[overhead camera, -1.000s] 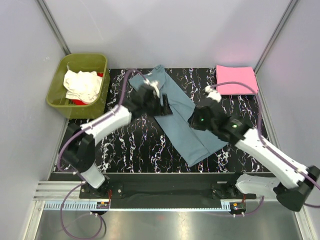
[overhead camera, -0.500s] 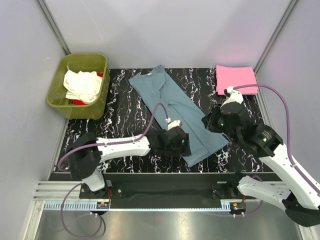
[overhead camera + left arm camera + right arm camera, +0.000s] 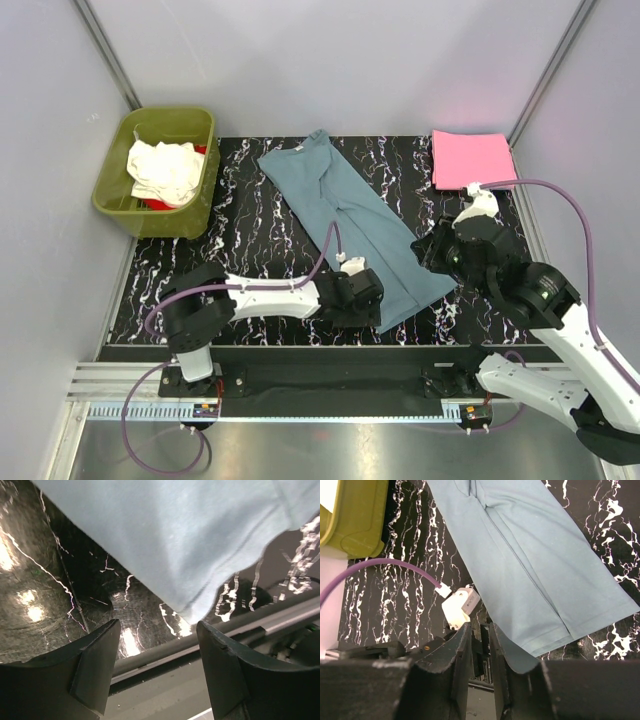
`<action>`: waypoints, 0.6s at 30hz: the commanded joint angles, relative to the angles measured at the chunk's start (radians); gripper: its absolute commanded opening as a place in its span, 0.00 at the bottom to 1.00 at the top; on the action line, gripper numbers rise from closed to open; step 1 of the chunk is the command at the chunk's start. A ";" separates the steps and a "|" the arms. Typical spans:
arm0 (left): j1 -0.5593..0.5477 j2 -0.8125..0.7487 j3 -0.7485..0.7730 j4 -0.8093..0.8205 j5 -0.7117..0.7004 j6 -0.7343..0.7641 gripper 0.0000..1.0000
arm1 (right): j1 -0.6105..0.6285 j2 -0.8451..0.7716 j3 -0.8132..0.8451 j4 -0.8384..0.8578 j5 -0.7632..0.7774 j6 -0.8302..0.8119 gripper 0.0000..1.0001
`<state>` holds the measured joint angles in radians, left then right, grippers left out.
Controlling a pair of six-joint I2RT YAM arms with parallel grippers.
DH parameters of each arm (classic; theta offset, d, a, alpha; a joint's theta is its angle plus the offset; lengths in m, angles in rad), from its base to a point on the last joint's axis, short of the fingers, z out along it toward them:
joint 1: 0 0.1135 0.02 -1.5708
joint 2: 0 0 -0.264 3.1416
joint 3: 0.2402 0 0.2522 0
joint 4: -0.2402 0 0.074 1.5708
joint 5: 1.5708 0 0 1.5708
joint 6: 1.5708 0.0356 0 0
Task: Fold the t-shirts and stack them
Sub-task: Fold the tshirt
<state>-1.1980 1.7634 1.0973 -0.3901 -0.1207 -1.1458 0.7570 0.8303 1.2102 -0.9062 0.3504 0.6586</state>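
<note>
hovering low, your left gripper [image 3: 156, 627] gapes wide, empty, shirt [image 3: 175, 540] hem just ahead for a pinch. your right gripper [image 3: 479, 630] hangs narrow, empty.

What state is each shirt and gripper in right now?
Blue-grey t-shirt: folded lengthwise, flat on table.
Pink t-shirt: folded, far right corner.
White t-shirt: crumpled in the tub.
Red t-shirt: mostly hidden beneath it.
Left gripper: open, empty.
Right gripper: slightly open, empty.
</note>
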 commanded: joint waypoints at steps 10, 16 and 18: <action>-0.009 0.100 0.069 0.004 -0.013 -0.043 0.68 | -0.005 -0.039 -0.074 0.033 0.001 0.029 0.29; -0.011 0.119 0.105 -0.041 -0.007 -0.020 0.59 | -0.005 -0.030 -0.066 0.035 0.001 0.019 0.29; -0.011 0.120 0.108 -0.053 0.000 -0.011 0.50 | -0.005 -0.023 -0.061 0.035 0.002 0.016 0.29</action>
<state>-1.2034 1.8618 1.1755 -0.4065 -0.1192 -1.1744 0.7570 0.8028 1.1332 -0.9031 0.3473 0.6777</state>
